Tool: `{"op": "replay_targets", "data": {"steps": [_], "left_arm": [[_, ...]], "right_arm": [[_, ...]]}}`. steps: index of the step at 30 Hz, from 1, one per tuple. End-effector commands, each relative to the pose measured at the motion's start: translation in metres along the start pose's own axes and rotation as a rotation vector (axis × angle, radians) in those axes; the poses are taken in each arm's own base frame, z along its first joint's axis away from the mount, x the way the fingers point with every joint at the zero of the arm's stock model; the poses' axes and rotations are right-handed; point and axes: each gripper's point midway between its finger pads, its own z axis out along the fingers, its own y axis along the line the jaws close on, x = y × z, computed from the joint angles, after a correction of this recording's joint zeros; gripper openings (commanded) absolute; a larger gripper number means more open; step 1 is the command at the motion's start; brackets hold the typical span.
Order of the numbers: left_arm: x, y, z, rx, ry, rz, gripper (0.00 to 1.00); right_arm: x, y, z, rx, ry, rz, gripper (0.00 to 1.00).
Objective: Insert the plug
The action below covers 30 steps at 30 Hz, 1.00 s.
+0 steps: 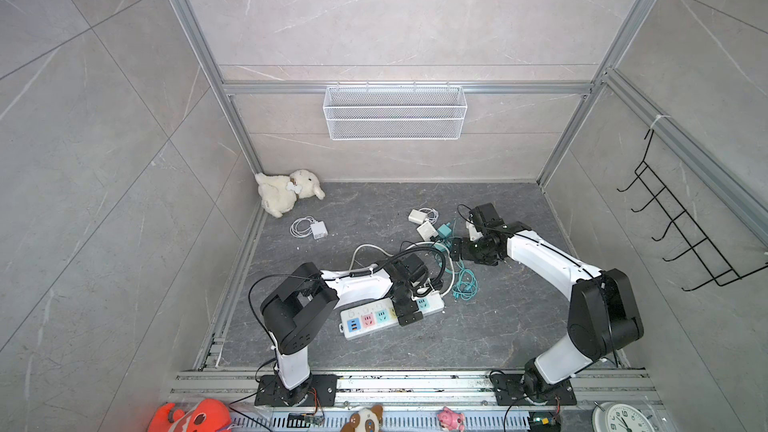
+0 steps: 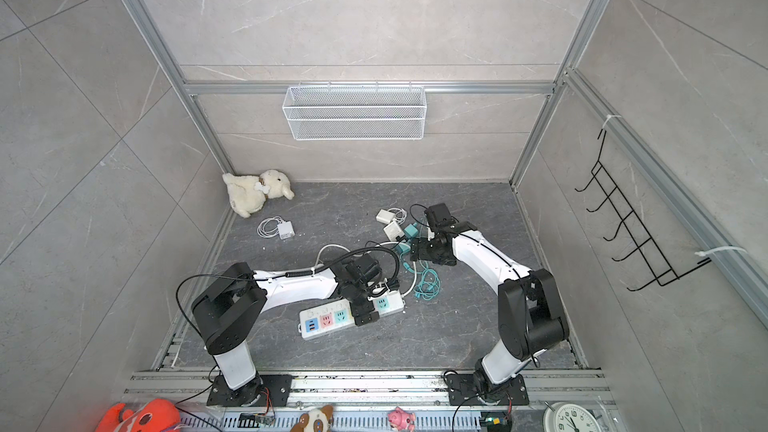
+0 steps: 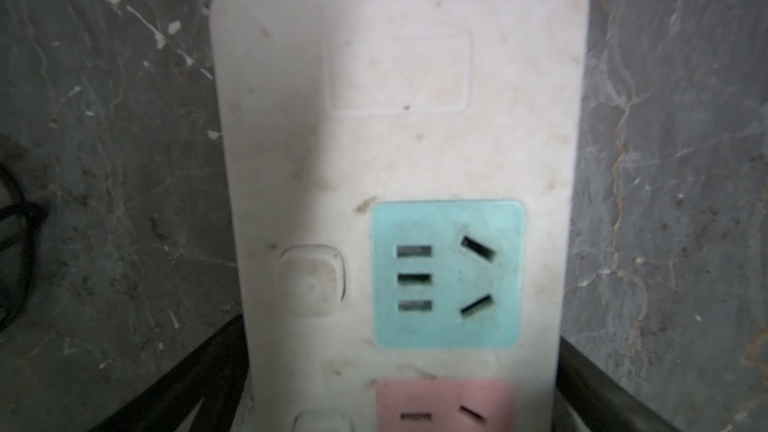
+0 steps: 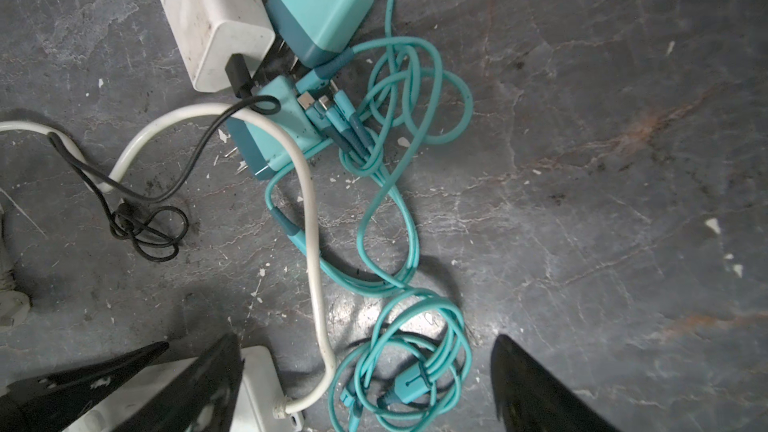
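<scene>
Right gripper [image 4: 365, 338] wide open, empty — hovers just beside teal plug [image 4: 270, 135] on table [image 4: 582, 160], far-right of power strip [image 3: 395, 76]. Left gripper [image 3: 402, 328] astride strip, clamping its sides. Grip plug body squarely, clear of tangled cable [image 4: 415, 243] — prongs free.

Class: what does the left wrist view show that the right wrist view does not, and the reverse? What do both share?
Left wrist only: the teal socket panel, pink socket panel and rounded white button. Right wrist only: two teal charger plugs, a white charger block, a tangled teal cable. Both: the white plastic power strip and dark grey marbled tabletop.
</scene>
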Motion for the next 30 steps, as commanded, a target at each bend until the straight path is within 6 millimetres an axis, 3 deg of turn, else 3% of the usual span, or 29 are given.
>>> {"op": "replay_targets", "data": {"steps": [1, 6, 12, 17, 21, 30], "left_arm": [[0.004, 0.013, -0.003, -0.083, 0.005, 0.006, 1.0], [-0.012, 0.022, -0.02, -0.137, -0.072, -0.002, 1.0], [-0.033, 0.028, -0.052, -0.172, -0.18, -0.001, 1.0], [-0.036, 0.026, -0.057, -0.155, -0.186, 0.0, 1.0], [-0.033, 0.04, -0.063, -0.237, -0.185, -0.013, 1.0], [-0.028, 0.091, -0.11, -0.354, -0.331, -0.24, 1.0]], "right_arm": [[-0.015, 0.01, 0.0, -0.046, -0.03, -0.015, 0.93], [-0.023, 0.014, 0.003, -0.059, -0.045, -0.008, 0.93], [-0.044, 0.037, 0.015, -0.158, -0.069, -0.031, 0.88], [-0.066, 0.047, 0.024, -0.18, -0.095, -0.049, 0.88], [-0.08, 0.056, 0.039, -0.208, -0.088, -0.04, 0.87], [-0.1, 0.073, 0.063, -0.178, -0.094, -0.139, 0.85]]}}
